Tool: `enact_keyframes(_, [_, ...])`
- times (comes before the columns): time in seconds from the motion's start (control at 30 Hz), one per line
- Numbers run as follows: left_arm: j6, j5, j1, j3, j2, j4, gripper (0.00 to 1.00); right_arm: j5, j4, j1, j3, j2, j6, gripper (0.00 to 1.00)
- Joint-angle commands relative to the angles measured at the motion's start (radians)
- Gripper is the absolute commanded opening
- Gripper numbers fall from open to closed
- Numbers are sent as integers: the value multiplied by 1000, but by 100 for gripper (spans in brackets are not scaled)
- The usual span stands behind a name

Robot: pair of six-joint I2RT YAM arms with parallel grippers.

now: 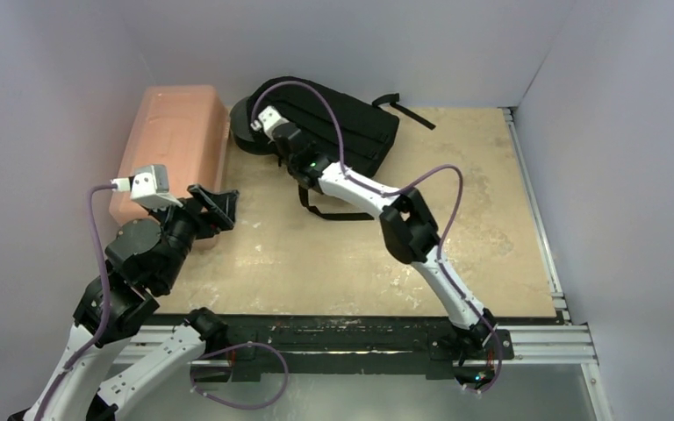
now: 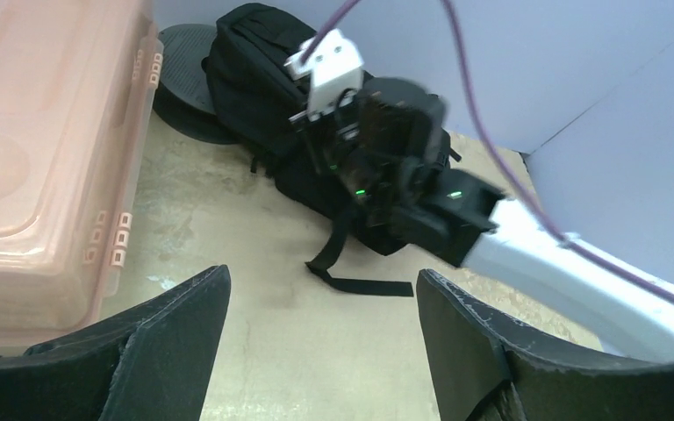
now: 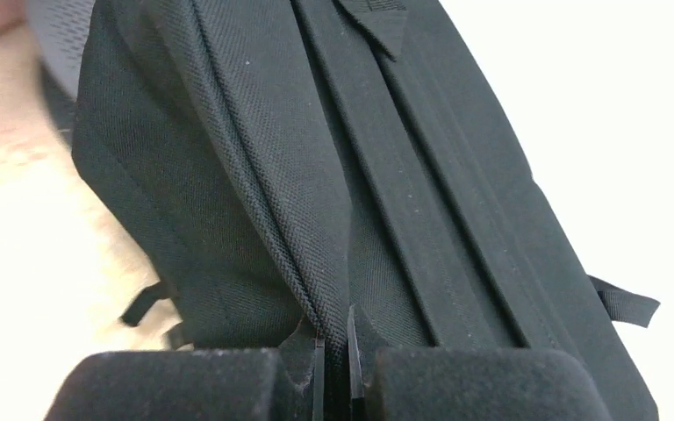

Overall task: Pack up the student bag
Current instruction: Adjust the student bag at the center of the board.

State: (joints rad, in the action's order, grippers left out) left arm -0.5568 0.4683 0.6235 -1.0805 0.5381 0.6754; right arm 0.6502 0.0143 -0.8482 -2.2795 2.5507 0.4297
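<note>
The student bag (image 1: 364,132), a black fabric backpack, lies at the back middle of the table with its webbing straps (image 1: 329,213) trailing toward the front. It also shows in the left wrist view (image 2: 246,66) and fills the right wrist view (image 3: 228,193). My right gripper (image 1: 291,151) is over the bag's near left part and is shut on a fold of its fabric (image 3: 332,338). My left gripper (image 1: 215,204) hangs open and empty above the table, left of the bag and beside the pink box; a loose strap (image 2: 364,285) lies ahead of its fingers.
A pink translucent plastic box (image 1: 174,145) stands at the back left, also in the left wrist view (image 2: 44,167). A black round spool (image 1: 247,132) lies between the box and the bag. Walls close in the back and both sides.
</note>
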Motion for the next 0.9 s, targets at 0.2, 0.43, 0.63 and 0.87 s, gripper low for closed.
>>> enact_keyframes(0.2, [-13,-50,-5,4,59,-66,77,-913,-44,182,299,-706,-811,0])
enact_keyframes(0.43, [-17,-61,-5,1,73,-82,76,-1243,-350,346,502,-848,-1289,0])
enact_keyframes(0.63, [-25,-73,-4,-2,87,-84,76,-1299,-676,598,872,-904,-1634,0])
enact_keyframes(0.87, [-23,-84,-5,-4,102,-90,76,-1272,-732,918,1240,-907,-1542,0])
